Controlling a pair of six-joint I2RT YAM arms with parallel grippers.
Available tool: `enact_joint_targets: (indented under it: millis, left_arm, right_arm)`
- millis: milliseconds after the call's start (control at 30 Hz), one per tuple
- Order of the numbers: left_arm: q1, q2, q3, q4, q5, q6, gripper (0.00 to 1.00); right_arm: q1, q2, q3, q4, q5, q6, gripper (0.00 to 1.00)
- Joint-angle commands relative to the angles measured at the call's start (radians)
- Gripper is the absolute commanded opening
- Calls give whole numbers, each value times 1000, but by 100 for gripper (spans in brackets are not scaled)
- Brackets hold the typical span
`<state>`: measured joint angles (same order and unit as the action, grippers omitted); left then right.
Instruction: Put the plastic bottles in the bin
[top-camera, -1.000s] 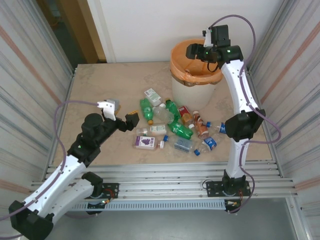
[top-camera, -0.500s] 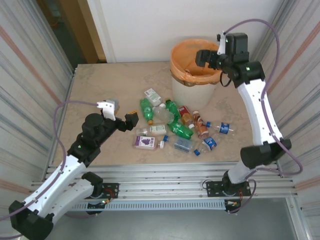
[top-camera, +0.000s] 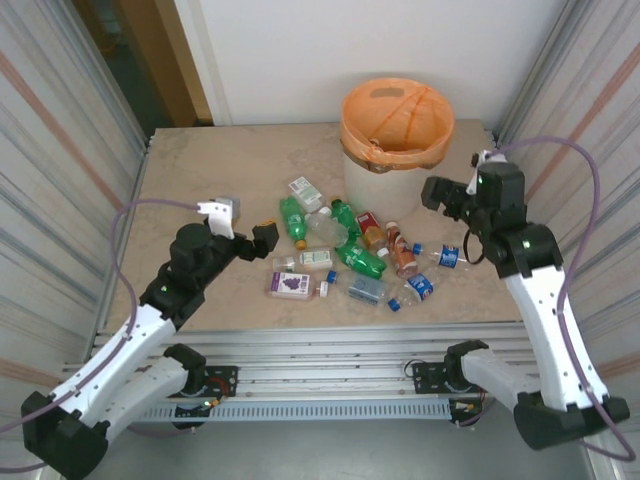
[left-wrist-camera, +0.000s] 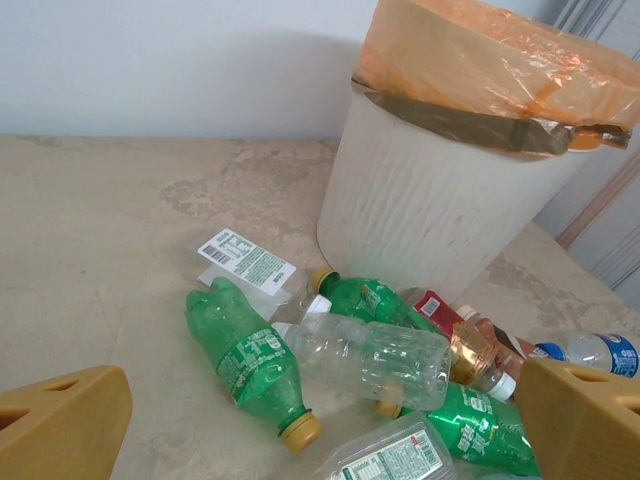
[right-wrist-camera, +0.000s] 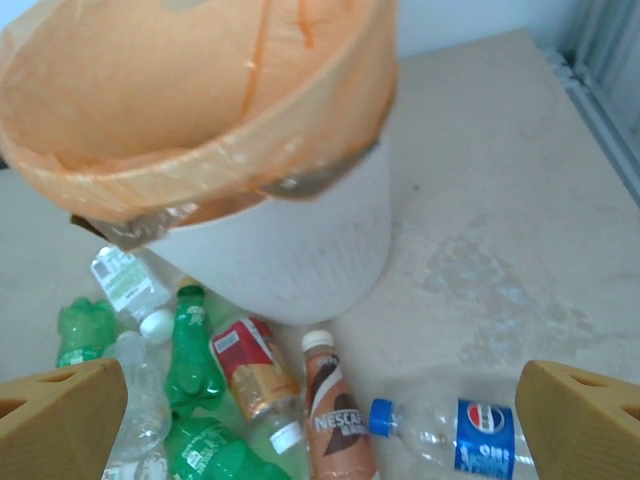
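Observation:
Several plastic bottles (top-camera: 340, 250) lie in a loose pile on the table in front of the bin (top-camera: 385, 180), a cream-white tub lined with an orange bag. My left gripper (top-camera: 243, 225) hovers open just left of the pile, nothing in it. In the left wrist view its gripper (left-wrist-camera: 320, 430) faces a green bottle (left-wrist-camera: 245, 360) and a clear bottle (left-wrist-camera: 375, 360). My right gripper (top-camera: 460, 178) hangs open and unladen right of the bin. Below the right gripper (right-wrist-camera: 320, 425) lie a brown Nescafe bottle (right-wrist-camera: 335, 415) and a blue-capped Pepsi bottle (right-wrist-camera: 460, 430).
Striped curtains close in the table on both sides. A metal rail (top-camera: 330, 345) runs along the near edge. Bare tabletop (top-camera: 220, 160) stretches to the left of and behind the pile.
My right arm has swung from above the bin's mouth out to the right of the bin, its jaws opening wider on the way. The left arm has barely shifted.

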<state>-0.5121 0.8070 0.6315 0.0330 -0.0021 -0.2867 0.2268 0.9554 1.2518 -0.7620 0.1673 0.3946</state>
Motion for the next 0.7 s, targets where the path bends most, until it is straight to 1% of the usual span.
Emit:
enact_joint_targets:
  millis: [0,167,300,433,667]
  left_arm:
    - [3,16,9,36,-12,-23,99]
    - [4,29,14,33,-34,-42,99]
    - [9,36,22,-9,-92,-72,99]
    - [24,53,31,-30,-97,-96,99]
    - [27,61,30,-19,-79,-97,99]
  right_arm:
    - [-10,-67,-87,-61,100,120,98]
    - [-37,-123,-220,-118,140,256,98]
    - [-62,-129,-311,-128,110,358,98]
    - [-67,-112,-380,-105,43,426,98]
    - [-96,-33,-439,-105,39,533,98]
